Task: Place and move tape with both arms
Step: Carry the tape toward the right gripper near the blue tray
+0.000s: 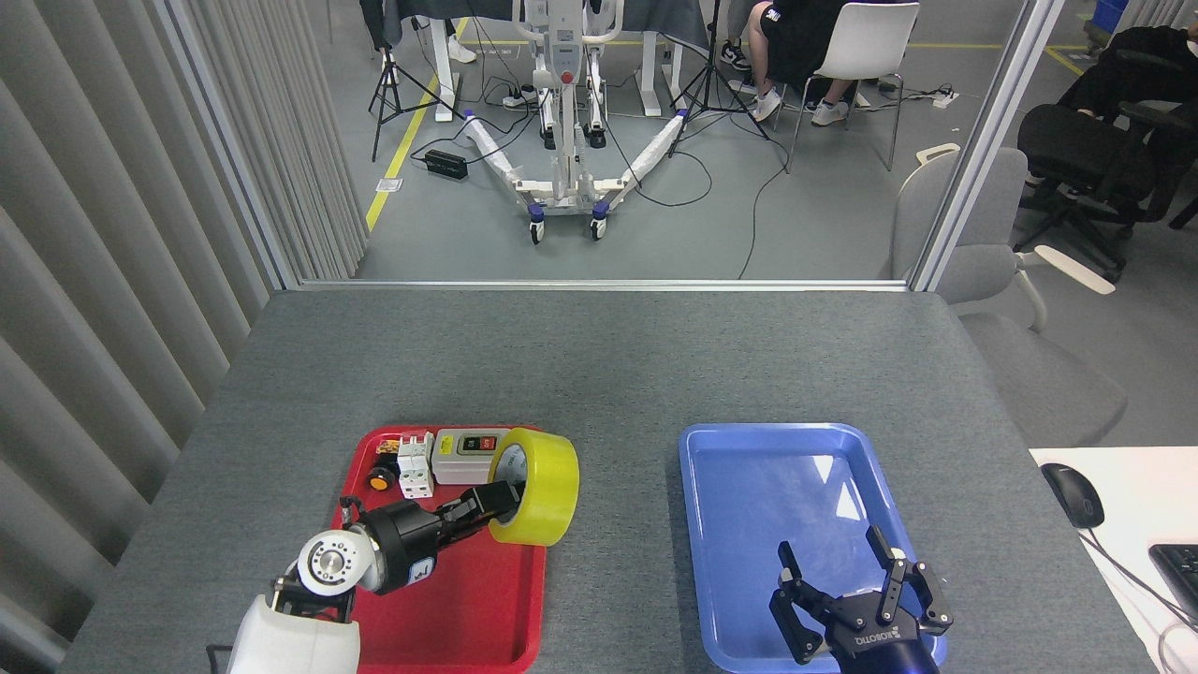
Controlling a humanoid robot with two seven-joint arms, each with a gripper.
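A grey felt-covered table [599, 365] is carrying two shallow trays, both lying directly on its surface in the near half. The red tray [468, 618] is sitting left of centre; the blue tray [749, 449] is lying to the right of the red tray, level with it and well apart from it, with a strip of bare table showing between them. The table surface beyond the red tray is showing only grey felt up to the far edge, which is meeting a metal-framed partition.

Left claw [493, 503] fingertips inside tape [537, 487] core, hidden.
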